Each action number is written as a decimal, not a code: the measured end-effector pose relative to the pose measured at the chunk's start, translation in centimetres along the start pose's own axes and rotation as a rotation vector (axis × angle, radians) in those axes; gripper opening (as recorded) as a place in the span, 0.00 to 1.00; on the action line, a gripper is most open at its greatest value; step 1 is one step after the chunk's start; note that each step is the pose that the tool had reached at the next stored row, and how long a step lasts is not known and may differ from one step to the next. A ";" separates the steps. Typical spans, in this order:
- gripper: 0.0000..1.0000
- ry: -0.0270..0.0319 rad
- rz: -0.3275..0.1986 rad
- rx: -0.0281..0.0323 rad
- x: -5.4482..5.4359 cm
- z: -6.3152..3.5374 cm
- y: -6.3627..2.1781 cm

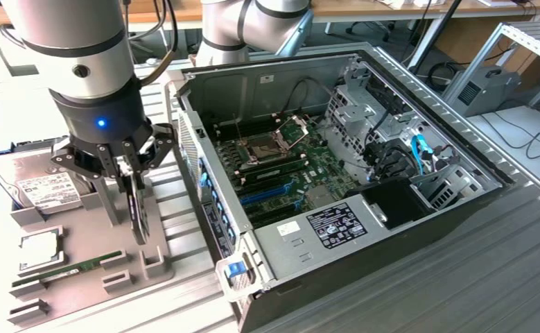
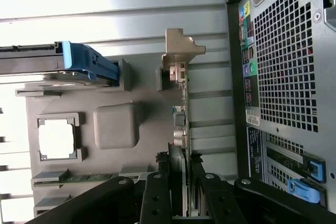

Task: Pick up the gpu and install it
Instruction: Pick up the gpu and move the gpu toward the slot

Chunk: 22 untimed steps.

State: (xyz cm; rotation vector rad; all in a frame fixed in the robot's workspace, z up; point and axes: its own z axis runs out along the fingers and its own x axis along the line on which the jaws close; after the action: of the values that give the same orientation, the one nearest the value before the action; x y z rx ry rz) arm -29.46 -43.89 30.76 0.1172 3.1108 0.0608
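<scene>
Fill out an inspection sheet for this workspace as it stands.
Surface: ribbed metal table, with a grey parts tray beside the open computer case.
Job's things: the gpu hangs on edge above the tray, with its silver bracket at the end away from the gripper.
Clutter: a hard drive, a processor chip and a memory stick sit in the tray.
Grippers: the gripper is closed on the gpu, with fingers on both sides.
Cables: a blue cable and black leads run inside the case; loose floor cables lie beyond it.
Surroundings: a second arm, with desks behind it.
</scene>
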 end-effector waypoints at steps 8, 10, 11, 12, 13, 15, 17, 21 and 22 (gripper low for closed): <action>0.27 -0.0001 0.000 0.0000 0.0 -0.50 0.02; 0.27 -0.0001 0.000 -0.0001 0.0 -0.62 0.02; 0.27 -0.0001 0.000 -0.0001 0.0 -0.68 0.03; 0.27 0.0000 0.000 0.0000 0.0 -0.75 0.03; 0.27 -0.0001 0.000 -0.0001 0.0 -0.81 0.03; 0.27 0.0000 0.000 0.0000 0.0 -0.91 0.04; 0.27 0.0000 0.000 -0.0001 0.0 -1.00 0.04; 0.27 -0.0001 0.000 -0.0001 0.0 -1.19 0.05; 0.27 -0.0001 0.000 -0.0001 0.0 -1.24 0.05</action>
State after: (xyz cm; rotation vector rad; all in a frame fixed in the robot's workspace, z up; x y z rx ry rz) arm -29.46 -43.89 32.00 0.1173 3.1107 0.0610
